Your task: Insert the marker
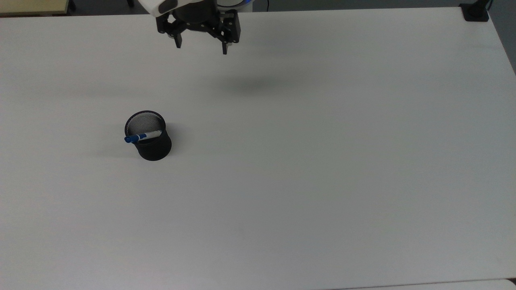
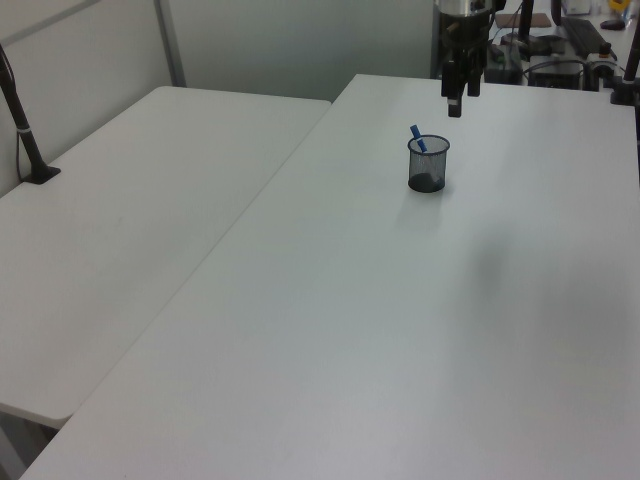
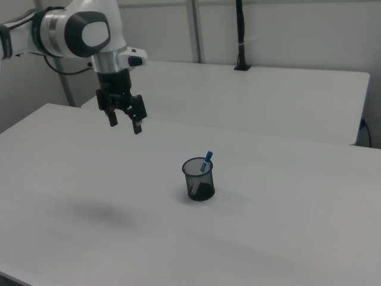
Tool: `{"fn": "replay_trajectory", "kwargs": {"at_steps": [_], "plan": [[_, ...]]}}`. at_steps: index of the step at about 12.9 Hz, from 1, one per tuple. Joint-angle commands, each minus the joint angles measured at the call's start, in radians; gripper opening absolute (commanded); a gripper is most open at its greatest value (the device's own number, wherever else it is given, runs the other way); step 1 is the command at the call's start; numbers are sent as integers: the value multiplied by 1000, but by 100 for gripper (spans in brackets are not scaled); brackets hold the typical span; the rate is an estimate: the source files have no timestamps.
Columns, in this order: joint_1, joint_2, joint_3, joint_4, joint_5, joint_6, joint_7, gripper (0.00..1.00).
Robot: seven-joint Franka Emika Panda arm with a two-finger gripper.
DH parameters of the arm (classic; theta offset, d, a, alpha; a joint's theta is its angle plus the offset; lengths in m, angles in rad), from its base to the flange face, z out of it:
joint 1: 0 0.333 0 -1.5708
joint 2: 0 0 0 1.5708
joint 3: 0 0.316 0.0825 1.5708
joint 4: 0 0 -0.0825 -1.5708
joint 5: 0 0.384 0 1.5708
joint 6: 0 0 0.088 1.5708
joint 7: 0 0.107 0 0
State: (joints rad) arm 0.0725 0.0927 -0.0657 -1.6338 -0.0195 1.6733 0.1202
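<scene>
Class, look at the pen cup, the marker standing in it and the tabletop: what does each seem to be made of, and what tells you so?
Pen cup: black wire mesh, probably metal; light shows through its wall.
Marker: likely smooth plastic, with a white barrel and blue cap.
Table: matte white, perhaps laminate; flat, even, with soft shadows and no glare.

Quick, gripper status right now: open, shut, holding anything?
Gripper: open, holding nothing, up above the table. The marker is in the mesh cup.
</scene>
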Motion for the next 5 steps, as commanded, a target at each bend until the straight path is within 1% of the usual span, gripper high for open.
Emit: {"fn": "replay_trajectory", "kwargs": {"at_steps": [1, 5], "plan": [[58, -16, -104, 5, 35, -7, -24, 100], [55, -37, -100, 3, 27, -20, -1, 100]]}}
